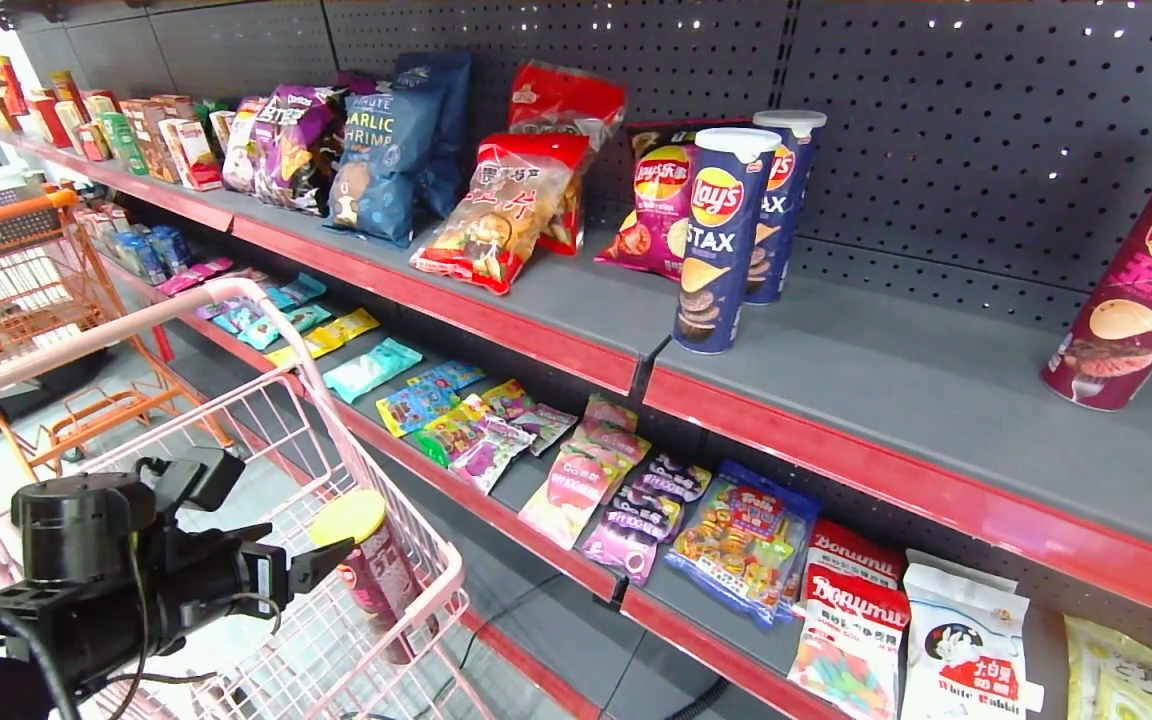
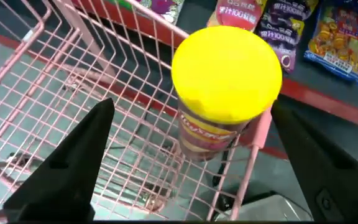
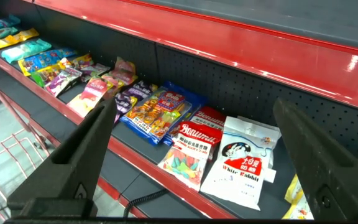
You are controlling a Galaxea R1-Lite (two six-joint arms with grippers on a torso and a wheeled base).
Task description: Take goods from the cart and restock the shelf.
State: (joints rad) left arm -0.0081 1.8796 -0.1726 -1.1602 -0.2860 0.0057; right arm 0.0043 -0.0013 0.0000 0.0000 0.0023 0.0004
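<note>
Your left claw gapes open just short of the can, upright in the cart's corner by the shelf. Straddle its body below the lid, then close squarely.

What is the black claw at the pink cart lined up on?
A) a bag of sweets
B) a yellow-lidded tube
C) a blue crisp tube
B: the left gripper is open, a finger on either side of the yellow-lidded tube standing in the pink cart.
</note>
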